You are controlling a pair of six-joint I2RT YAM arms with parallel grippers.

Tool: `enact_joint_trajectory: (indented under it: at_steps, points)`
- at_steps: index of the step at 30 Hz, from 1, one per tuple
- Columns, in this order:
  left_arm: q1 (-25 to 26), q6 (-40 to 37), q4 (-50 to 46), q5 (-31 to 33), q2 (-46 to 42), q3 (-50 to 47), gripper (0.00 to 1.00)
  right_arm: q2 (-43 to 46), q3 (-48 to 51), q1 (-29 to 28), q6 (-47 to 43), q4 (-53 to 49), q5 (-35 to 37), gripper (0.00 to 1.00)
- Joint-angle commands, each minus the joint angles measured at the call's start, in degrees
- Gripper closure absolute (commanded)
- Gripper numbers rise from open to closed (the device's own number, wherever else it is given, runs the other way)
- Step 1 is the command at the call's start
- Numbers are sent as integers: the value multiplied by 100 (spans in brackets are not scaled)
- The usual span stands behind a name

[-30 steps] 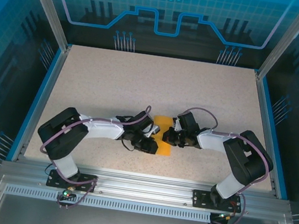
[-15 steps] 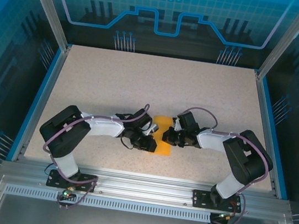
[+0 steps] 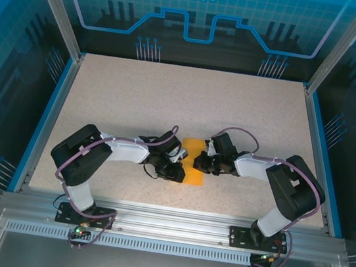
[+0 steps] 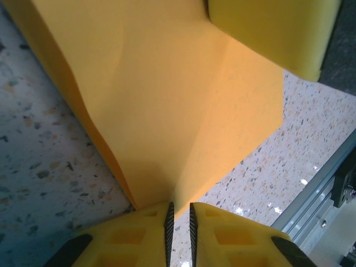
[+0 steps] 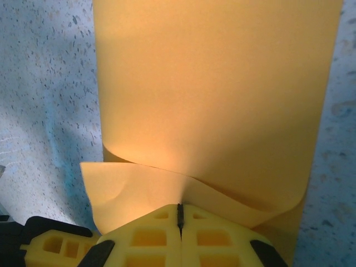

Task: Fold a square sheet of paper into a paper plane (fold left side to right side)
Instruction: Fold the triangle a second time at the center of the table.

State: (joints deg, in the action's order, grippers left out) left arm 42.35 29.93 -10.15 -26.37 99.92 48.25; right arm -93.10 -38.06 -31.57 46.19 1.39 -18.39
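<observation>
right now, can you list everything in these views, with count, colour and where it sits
thin orange paper sheet: one, bright orange, mid-table between the two grippers, one flap curled over itself
speckled table top: one, beige, under the paper
aluminium rail: one, silver, along the near edge, carrying both arm bases
printed wall panels: blue, at the back and both sides
left arm: one, white and black, reaching in from the left
right arm: one, white and black, reaching in from the right
left gripper: one, yellow, jaws a slit apart at the paper's corner
right gripper: one, yellow, shut on the paper's edge
</observation>
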Motion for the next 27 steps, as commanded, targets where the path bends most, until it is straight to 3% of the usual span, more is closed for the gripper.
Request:
enact_joint_trajectory:
  at_steps: [1, 8, 16, 27]
  points:
    - [-19, -40, -301, 119, 72, -183, 82, 441, -140, -32, -246, -422, 19, 100]
    - [-21, -49, -399, 286, 10, -220, 85, 847, 52, -304, -351, -536, -89, 100]
    - [-15, -60, -452, 361, 1, -232, 86, 521, 77, -753, -271, -176, -119, 100]
    - [-11, -80, -530, 431, -8, -196, 90, 31, -133, -816, -340, -223, -67, 100]
